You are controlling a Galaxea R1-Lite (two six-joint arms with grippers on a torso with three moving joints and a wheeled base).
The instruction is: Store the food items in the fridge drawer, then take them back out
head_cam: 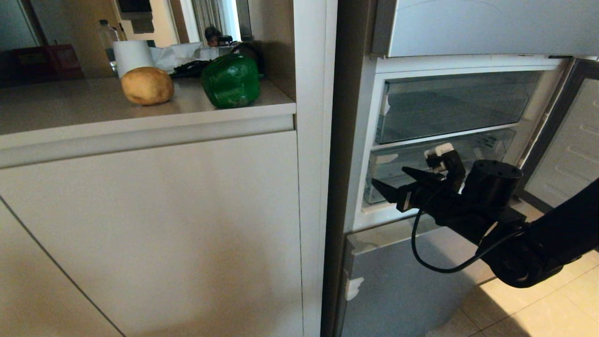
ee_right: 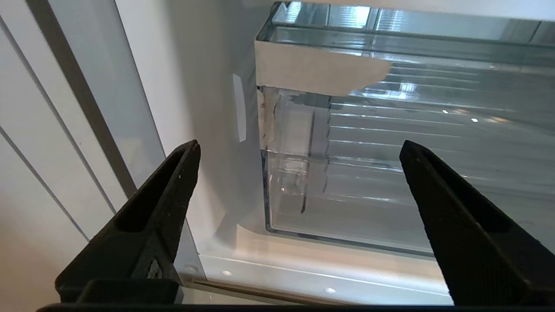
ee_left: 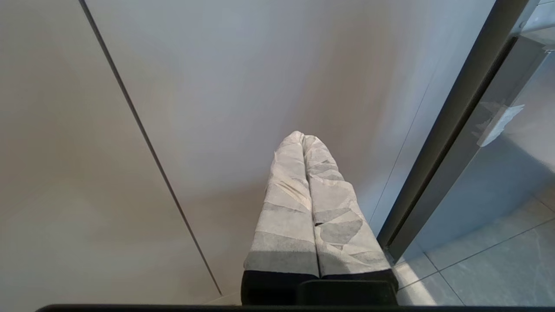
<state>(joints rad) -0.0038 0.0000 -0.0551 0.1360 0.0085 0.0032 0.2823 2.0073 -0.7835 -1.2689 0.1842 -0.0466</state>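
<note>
**Pepper and potato on the surface, right hand empty at the fridge bin**

Green bell pepper (head_cam: 231, 80) and tan potato-like lump (head_cam: 147, 85) sit apart on the pale surface (head_cam: 70, 110), left of the fridge; a white paper roll (head_cam: 131, 55) stands just behind the lump. Right hand (head_cam: 401, 182) hovers before the clear ribbed bin (ee_right: 390, 143) of the fridge drawer, fingers (ee_right: 151, 221) spread wide, holding nothing; the bin shows no food inside. Left hand (ee_left: 304, 138) hangs low by the cabinet front (ee_left: 217, 86), taped fingers pressed together, empty.
</note>
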